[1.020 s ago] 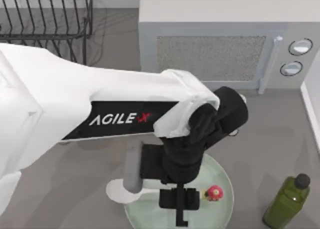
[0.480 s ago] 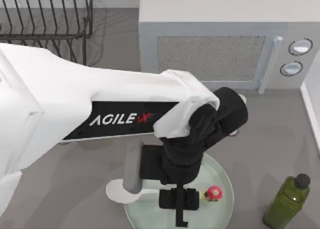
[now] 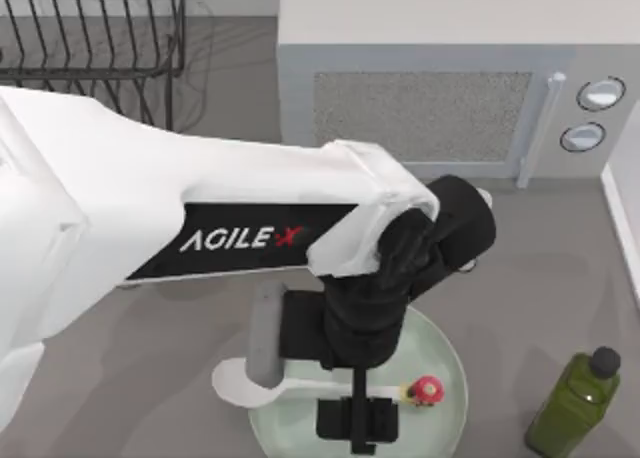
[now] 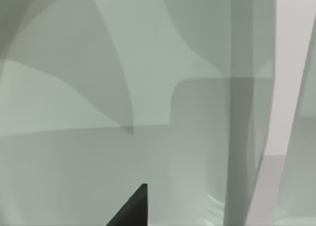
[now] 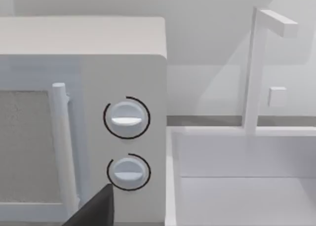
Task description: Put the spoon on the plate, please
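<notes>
Near edge, centre: plate [image 3: 445, 353], round, pale green, glassy, flat on the grey table [image 3: 180, 378]; its near rim runs out of the top view

On the plate: spoon [image 3: 300, 387], white, lying flat from left to right; oval bowl overhangs the plate's left rim and rests on the table, slim handle crosses the plate, red-pink knob lies right of centre inside the rim

Above the plate: left gripper [image 3: 358, 433], black, pointing down at the near side of the spoon handle; whether its fingers are released or clenched cannot be told. The left wrist view is close on pale green glassy surfaces with a dark finger tip [image 4: 132, 208] at its edge

Near right: 1 green bottle [image 3: 575, 403] with a dark cap, upright on the table, well apart from the plate

Left to centre: left arm [image 3: 150, 218], white with a black AgileX label, reaching from the left edge over the table

Far left: wire dish rack [image 3: 90, 38], dark

Far centre to right: microwave [image 3: 440, 38], pale grey, with a vertical door handle and 2 round dials [image 3: 600, 94]

Right wrist view: the microwave's dials [image 5: 127, 118], a white sink basin [image 5: 247, 181] beside it, and a dark corner of the right gripper [image 5: 96, 211]
</notes>
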